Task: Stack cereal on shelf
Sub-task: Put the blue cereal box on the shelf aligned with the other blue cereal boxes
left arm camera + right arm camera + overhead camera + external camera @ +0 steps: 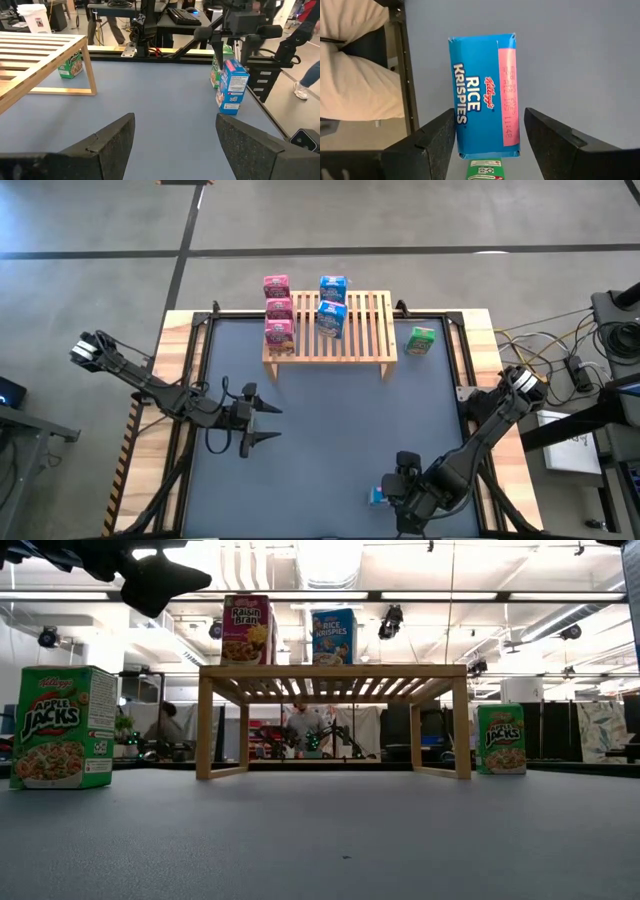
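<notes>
The wooden slatted rack (330, 328) stands at the table's far middle on its legs. Three pink boxes (278, 313) and two blue boxes (332, 305) stand on its top. A third blue box (484, 95) stands upright on the table near the front edge, and it also shows in the left wrist view (232, 86), with a green box (216, 70) right behind it. My right gripper (490, 130) is open above this blue box, pointing down, one finger on either side of its top. My left gripper (268, 423) is open and empty over the table's left middle.
A green box (421, 340) stands on the table right of the rack. Another green box (65, 727) stands at the near left in the low view. The rack's right half (368, 320) is bare. People and equipment stand beyond the table.
</notes>
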